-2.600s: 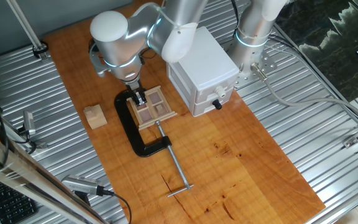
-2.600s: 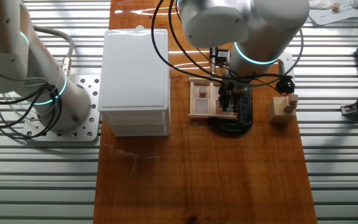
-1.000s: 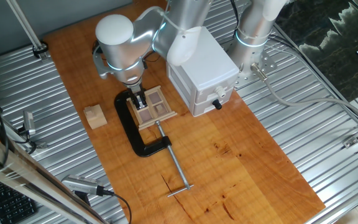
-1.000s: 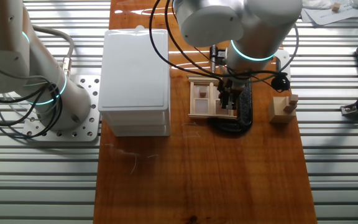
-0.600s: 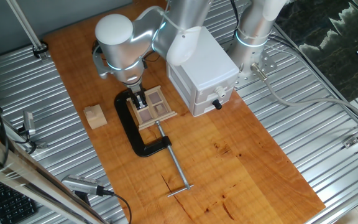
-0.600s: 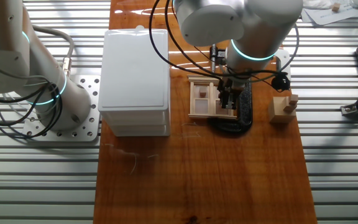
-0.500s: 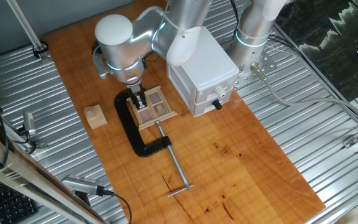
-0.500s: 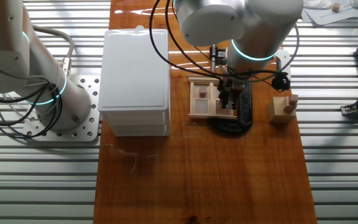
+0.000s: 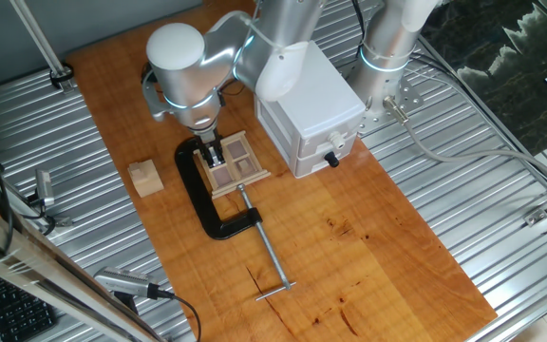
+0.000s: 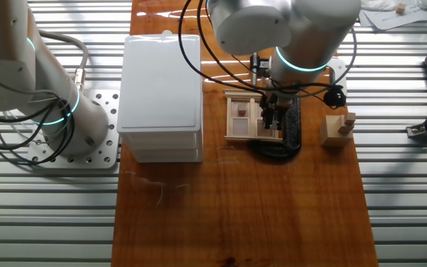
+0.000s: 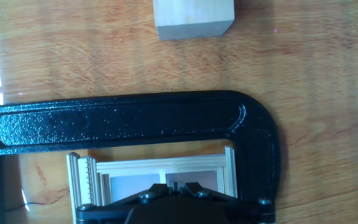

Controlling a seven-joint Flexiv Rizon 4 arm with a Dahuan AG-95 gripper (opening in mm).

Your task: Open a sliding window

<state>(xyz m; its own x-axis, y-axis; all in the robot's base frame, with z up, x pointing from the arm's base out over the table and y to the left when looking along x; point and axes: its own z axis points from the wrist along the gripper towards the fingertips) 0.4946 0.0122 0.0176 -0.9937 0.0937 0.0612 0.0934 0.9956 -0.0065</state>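
Observation:
The sliding window [image 9: 238, 163] is a small light-wood frame with brown panes, lying flat on the wooden table and held by a black C-clamp [image 9: 207, 207]. My gripper [image 9: 215, 150] points straight down onto the window's left part, fingers close together. In the other fixed view the gripper [image 10: 274, 119] stands on the window's [image 10: 241, 117] right side. In the hand view the gripper [image 11: 178, 185] is shut around a thin upright piece of the window [image 11: 160, 167], inside the clamp's bow [image 11: 135, 118].
A white box with a black knob [image 9: 311, 104] stands right beside the window. A plain wooden cube [image 9: 144, 177] sits left of the clamp, and also shows in the hand view [image 11: 193, 17]. The clamp's long screw [image 9: 269, 256] runs toward the front. A second arm's base [image 9: 387, 57] is behind.
Since 2.6 s ago the arm and gripper have shifted slightly across the window. Over the last second nothing has visibly moved.

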